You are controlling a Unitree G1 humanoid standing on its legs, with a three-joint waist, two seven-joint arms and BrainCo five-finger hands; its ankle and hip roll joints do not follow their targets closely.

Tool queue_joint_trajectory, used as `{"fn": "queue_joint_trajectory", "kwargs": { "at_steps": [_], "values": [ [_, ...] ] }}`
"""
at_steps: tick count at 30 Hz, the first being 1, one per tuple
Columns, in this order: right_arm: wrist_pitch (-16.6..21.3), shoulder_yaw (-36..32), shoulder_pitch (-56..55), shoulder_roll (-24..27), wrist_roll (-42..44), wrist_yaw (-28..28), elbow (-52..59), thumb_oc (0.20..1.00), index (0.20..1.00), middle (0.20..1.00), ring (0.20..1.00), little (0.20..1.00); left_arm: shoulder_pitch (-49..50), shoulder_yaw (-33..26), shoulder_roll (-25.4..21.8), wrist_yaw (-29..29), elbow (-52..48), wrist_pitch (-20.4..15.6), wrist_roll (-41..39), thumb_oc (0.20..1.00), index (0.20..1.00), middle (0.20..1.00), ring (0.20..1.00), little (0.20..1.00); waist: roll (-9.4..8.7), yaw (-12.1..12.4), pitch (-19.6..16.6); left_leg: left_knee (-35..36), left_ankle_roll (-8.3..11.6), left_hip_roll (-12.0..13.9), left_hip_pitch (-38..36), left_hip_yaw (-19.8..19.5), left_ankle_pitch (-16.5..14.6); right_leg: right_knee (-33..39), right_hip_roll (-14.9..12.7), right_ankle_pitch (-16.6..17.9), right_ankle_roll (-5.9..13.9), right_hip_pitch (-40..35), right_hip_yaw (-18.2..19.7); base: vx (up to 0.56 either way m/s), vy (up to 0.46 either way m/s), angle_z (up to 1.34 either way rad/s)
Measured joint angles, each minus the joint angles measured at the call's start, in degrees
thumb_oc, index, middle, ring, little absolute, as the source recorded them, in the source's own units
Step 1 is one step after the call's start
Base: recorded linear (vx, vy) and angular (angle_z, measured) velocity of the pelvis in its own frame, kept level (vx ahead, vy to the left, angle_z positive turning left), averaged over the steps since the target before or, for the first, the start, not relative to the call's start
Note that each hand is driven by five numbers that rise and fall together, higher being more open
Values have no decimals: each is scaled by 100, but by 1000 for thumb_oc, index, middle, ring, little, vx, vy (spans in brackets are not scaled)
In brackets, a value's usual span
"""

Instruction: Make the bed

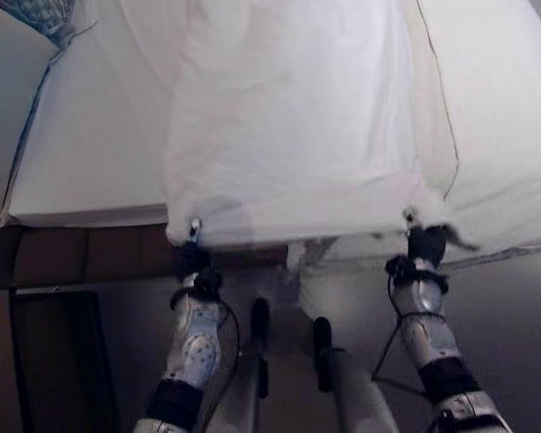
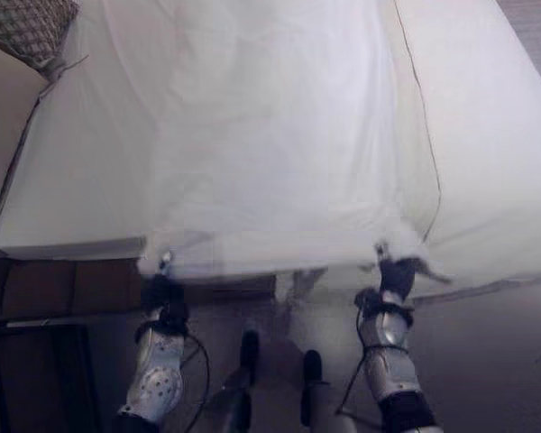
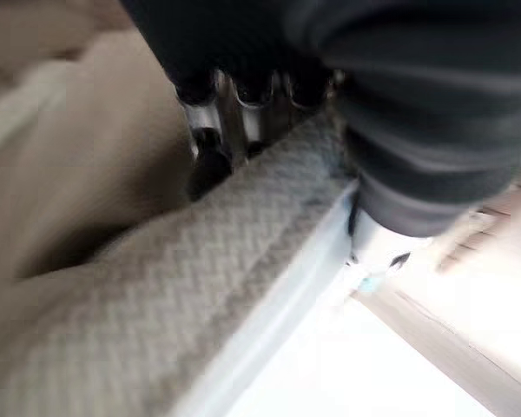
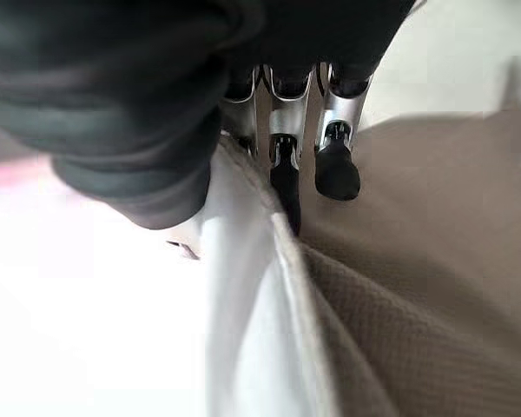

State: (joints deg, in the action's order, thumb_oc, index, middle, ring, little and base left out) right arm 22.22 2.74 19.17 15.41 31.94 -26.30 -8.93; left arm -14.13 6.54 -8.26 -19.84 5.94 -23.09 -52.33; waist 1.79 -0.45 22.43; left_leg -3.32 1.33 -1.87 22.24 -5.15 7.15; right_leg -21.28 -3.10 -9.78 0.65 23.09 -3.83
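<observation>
Blanket [image 1: 288,126] edge pinched by left robot hand [image 1: 191,257] and right robot hand [image 1: 424,242].

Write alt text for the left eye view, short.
Both robot hands hold the near edge of a white sheet stretched over a bed, the left hand at its left corner, the right hand at its right corner. A patterned pillow lies at the bed's far left.

- Left robot hand [image 1: 190,262]: its arm reaches up from lower left, and its fingers [image 3: 210,143] are curled, pinching the blanket edge [image 3: 243,226].
- Right robot hand [image 1: 426,244]: its arm reaches up from lower right, and its fingers [image 4: 285,169] clamp the same edge.
</observation>
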Motion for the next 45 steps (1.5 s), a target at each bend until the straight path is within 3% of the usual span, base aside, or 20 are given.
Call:
{"fn": "queue_joint_trajectory", "kwargs": {
  "at_steps": [5,11,14,15,22,26,33,40,43,45],
  "values": [
    [62,19,425,369,-275,88,847,200,200,200,200,200,-267,-194,-378,-227,-539,-124,438,200,200,200,200,200,3,5,-2,-32,13,2,35,7,9,-76,4,-52,-25,46,-2,1,-3,2],
    [129,-44,109,399,-239,458,1524,200,200,200,200,200,-36,-519,-494,-240,-907,-125,1047,200,200,200,200,200,4,0,0,-31,16,3,33,19,6,-77,6,-57,-24,54,3,0,0,0],
    [163,-158,-439,419,-253,783,1769,200,200,200,200,200,344,-609,-578,-213,-971,-115,1643,200,200,200,200,200,7,7,3,-12,18,3,35,23,3,-74,5,-69,-18,65,5,0,0,0],
    [163,-252,-742,420,-258,983,1774,200,200,200,200,200,599,-681,-579,-185,-975,-106,2182,200,200,200,200,200,14,7,8,16,20,3,35,24,0,-73,4,-75,-21,77,5,0,0,0],
    [146,-470,-2033,184,-276,1403,1425,200,200,200,200,200,1548,-752,-502,-128,-831,7,3841,200,200,200,200,200,37,0,88,52,48,22,40,32,-23,-67,23,-123,-31,98,4,0,0,0],
    [122,-539,-2122,-116,-273,1593,468,200,200,200,200,200,1669,-753,-305,29,-15,20,4097,200,200,200,200,200,33,2,101,50,58,47,35,30,-29,-42,47,-127,-36,78,-10,-16,-3,1],
    [11,-536,-1675,-458,48,1597,-2208,200,200,200,200,200,1584,-607,-150,193,1948,161,4269,200,200,200,200,200,24,-9,115,35,66,56,2,16,-35,-28,55,-128,-35,19,-57,-7,-1,1],
    [13,-540,-1006,-365,531,1405,-3430,200,200,200,200,200,1079,-589,-125,16,3539,260,4129,200,200,200,200,200,26,5,116,20,69,63,15,15,-37,9,59,-126,-38,-16,-122,-3,4,3],
    [35,-649,-719,-112,647,1270,-4174,200,200,200,200,200,1056,-885,-330,-246,4773,423,3631,200,200,200,200,200,23,19,118,12,68,65,4,14,-36,56,61,-125,-39,-72,-144,7,9,8],
    [-1,-603,-469,22,696,1271,-4795,200,200,200,200,200,1019,-890,-431,-281,5342,503,3453,200,200,200,200,200,20,158,119,11,68,69,-22,16,-36,56,61,-125,-40,-102,-153,8,4,6]
  ]
}}
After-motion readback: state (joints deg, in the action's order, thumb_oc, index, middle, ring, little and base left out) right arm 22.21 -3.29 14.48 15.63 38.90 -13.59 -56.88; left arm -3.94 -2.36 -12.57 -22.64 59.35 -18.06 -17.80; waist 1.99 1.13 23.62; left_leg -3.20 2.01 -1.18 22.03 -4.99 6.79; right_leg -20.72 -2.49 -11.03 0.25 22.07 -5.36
